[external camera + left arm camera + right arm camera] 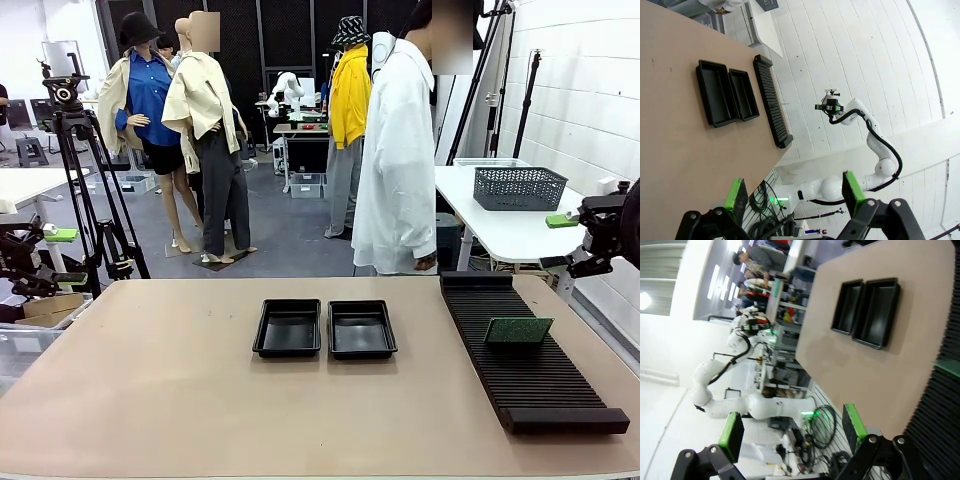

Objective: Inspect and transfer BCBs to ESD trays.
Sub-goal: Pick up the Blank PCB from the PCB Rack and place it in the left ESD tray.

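- As both arms hang beyond the edges of the desk (150, 380), the left pincer (794, 192) and the right pincer (792, 430) each stand wide apart, their green pads holding nothing.
- One BCB (518, 331) stands on its long edge in a slot of the ribbed rack (540, 385), on the robot's right and near the rack's middle. Its top edge and both short ends rise clear of the ribs.
- The two trays (290, 352) lie side by side at mid-desk, both bare and well apart from the rack.
- Handling, as a judgement: the board looks thin, light and stiff, so little force should lift it. Its faces are likely fragile, and it looks smooth enough to slip under a slack grip.
- Best hold, as a judgement: pads across the thickness at the middle of the exposed top edge. The pull should go straight up along the slot, so the board neither binds nor bends against the ribs.
- The right pincer is the nearer one to the rack. Whether the board's faces carry parts is too small to tell.
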Robot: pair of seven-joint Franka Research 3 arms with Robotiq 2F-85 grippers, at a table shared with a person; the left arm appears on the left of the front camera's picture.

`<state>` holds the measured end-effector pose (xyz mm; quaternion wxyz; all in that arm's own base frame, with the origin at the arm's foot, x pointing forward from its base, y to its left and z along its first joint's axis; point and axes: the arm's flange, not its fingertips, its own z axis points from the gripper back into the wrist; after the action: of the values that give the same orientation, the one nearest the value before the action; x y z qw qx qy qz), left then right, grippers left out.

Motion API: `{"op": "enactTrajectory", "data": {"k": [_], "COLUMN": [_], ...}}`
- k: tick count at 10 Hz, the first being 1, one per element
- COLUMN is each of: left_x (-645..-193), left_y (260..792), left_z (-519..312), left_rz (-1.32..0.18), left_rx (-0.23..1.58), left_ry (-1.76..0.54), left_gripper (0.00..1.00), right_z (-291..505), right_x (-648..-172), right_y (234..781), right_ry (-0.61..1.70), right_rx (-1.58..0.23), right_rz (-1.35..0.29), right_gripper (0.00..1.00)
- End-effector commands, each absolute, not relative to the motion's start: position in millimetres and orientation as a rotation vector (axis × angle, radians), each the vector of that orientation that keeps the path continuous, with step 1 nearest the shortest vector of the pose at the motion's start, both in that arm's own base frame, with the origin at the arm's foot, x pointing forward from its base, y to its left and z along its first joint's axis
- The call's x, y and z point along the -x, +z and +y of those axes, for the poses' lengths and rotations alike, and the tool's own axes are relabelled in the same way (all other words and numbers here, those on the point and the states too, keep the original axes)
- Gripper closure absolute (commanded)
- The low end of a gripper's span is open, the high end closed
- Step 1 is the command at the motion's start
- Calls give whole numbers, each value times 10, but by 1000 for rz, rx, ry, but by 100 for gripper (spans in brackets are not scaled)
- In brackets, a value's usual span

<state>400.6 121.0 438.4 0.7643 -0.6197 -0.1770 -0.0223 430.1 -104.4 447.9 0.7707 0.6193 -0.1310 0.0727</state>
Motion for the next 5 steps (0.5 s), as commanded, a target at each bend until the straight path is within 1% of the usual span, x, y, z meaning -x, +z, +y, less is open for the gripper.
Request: {"op": "enactTrajectory", "data": {"k": [1, 5], "left_x": [-3998, -3998], "left_y": [4382, 4382], "left_z": [1227, 1227], "left_rz": [-384, -384], "left_rx": [1341, 1341], "left_ry": [-49, -49], "left_gripper": [0, 0], "right_z": [-1084, -981], "right_x": [-4521, -4714], "right_y": [4554, 4631], "right_ry": [243, 538], "right_rx": [-1205, -969], "right_rz": [-238, -202], "right_gripper": [0, 0]}}
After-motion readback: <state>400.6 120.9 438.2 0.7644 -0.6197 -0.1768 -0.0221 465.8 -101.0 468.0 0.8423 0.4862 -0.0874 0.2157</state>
